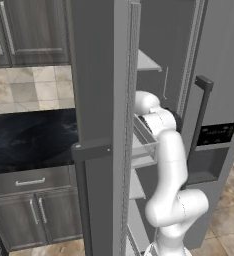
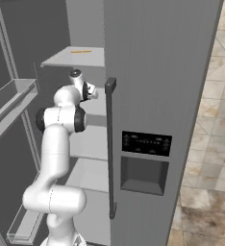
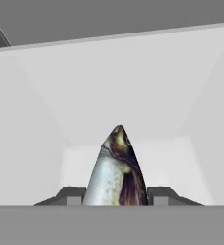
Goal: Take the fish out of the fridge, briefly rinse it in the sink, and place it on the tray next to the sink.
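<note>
White fridge-shelf interior fills the bkgd of the hand view, w/ a pale back wall and a grey edge up top. Fish (image 3: 116, 172) sits right between the gripper's (image 3: 116, 197) two dark fingertips (image 3: 70, 196), both pads pressed against its flanks, i.e. jaws closed onto the fish. Its long axis runs straight away from the camera along the gripper's line; the pointed end aims toward the back wall (can't tell head from tail at this angle). Body is silvery-white on one side, dark brown-black on the other.

Base views: grey fridge (image 2: 157, 72) stands w/ door open, long dark bar handle (image 2: 109, 144) and black dispenser panel (image 2: 146, 143) on the closed door. Arm (image 2: 54, 144) reaches into the compartment at mid-shelf height, beside the white shelves (image 2: 78, 57).
</note>
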You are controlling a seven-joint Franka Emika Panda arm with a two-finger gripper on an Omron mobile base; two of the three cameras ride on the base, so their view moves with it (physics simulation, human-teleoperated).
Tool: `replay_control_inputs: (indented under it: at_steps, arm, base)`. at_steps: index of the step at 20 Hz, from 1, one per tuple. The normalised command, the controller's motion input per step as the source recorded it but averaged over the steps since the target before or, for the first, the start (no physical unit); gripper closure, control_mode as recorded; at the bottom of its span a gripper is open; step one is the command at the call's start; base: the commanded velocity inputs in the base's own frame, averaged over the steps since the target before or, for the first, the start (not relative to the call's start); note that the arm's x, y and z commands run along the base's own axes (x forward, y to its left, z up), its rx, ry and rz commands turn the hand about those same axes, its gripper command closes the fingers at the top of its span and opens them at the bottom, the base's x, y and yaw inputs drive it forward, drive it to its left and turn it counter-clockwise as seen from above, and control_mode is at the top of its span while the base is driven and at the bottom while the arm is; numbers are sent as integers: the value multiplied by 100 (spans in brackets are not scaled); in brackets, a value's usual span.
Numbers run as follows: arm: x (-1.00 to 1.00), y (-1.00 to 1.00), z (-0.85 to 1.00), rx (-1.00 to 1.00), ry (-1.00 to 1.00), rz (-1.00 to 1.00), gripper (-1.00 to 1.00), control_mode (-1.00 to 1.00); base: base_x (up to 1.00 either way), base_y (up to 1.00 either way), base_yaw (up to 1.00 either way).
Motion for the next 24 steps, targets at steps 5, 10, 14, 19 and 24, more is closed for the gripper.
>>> replay_control_inputs:
  at_steps: [5,10,14,19,24]
  arm:
    - [-84,0,0,0,-12,-1,100,-100]
    - [-100,-2,-51,-11,-15,1,100,-100]
    - [-97,-11,-15,-2,-22,0,100,-100]
    - [-61,-2,80,3,-24,-5,100,-100]
    - [-55,0,100,3,-11,-12,100,-100]
  base:
    - [0,0,0]
    - [0,0,0]
    - [0,0,0]
    - [0,0,0]
    - [0,0,0]
